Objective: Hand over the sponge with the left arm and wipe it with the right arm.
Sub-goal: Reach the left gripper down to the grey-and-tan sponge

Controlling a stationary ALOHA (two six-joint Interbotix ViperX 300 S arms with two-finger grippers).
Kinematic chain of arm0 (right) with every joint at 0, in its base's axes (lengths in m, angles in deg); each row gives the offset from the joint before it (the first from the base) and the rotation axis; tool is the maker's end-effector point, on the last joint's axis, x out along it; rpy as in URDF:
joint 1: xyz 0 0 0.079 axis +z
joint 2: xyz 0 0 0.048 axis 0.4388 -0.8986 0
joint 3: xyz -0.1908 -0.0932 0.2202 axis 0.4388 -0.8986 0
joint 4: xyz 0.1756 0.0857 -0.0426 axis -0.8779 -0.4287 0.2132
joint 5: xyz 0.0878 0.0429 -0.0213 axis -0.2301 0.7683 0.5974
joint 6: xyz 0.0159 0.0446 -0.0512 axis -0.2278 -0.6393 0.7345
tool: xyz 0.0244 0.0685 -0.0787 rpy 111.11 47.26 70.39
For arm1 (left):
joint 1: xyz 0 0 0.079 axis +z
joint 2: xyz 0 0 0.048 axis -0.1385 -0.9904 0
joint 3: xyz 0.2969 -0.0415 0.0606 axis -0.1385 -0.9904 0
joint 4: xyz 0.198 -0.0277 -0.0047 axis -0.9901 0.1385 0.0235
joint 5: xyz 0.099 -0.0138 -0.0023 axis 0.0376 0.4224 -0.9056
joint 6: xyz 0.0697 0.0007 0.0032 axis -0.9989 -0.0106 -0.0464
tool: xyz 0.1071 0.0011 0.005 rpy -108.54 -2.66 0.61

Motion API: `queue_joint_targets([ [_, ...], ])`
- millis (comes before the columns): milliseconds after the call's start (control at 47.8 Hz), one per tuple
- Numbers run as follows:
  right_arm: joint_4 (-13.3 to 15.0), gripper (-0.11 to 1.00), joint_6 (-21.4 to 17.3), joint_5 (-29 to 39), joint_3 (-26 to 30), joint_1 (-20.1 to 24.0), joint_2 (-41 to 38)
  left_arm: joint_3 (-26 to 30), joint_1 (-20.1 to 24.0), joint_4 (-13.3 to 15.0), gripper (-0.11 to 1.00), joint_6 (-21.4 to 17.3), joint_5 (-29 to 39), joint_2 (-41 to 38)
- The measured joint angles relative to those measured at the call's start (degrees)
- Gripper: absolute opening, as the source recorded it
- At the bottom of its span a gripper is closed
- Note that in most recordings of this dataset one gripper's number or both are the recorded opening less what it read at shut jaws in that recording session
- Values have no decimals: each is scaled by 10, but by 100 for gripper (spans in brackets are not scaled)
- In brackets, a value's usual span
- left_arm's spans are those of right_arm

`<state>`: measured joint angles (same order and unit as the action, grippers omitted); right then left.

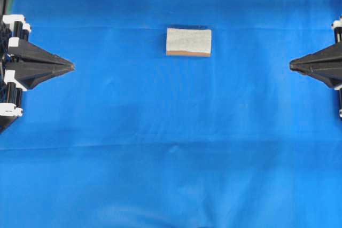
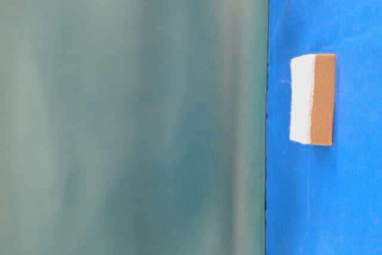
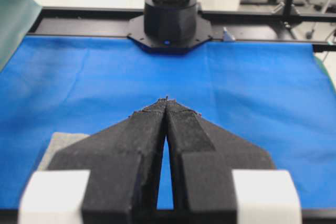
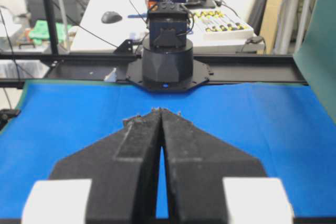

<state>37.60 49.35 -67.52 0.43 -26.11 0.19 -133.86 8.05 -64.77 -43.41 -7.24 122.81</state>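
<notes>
Sponge: the sponge (image 1: 188, 41) lies flat, pale face up, on the blue cloth (image 1: 171, 148) over the worktop, upper centre of the overhead view, well apart from both arms.
Left arm: the left gripper (image 1: 70, 67) sits at the left edge of the frame, jaws pressed together at the tips, holding nothing.
Right arm: the right gripper (image 1: 292, 65) mirrors it at the right edge, jaws likewise closed and empty.
Done: nothing, by the look of it; the sponge is untouched.
Left: pick-up by the left arm, the handover to the right arm, then the wiping.
</notes>
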Motion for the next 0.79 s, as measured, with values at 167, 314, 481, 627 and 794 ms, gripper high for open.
queue_joint_targets([
  [167, 1, 0, 5, 12, 2, -1, -8, 4, 8, 17, 0, -4, 0, -13],
  [314, 2, 0, 6, 18, 4, -5, -12, 9, 25, 17, 0, -9, -8, -30],
  [481, 1, 0, 3, 19, 4, -6, -16, 18, 63, 17, 0, -15, -11, -72],
  [627, 2, 0, 2, 19, 5, -6, -20, 32, 76, 15, 1, -37, -12, -116],
  [794, 1, 0, 2, 19, 8, -5, -25, 52, 103, 14, 33, -45, -20, -173],
])
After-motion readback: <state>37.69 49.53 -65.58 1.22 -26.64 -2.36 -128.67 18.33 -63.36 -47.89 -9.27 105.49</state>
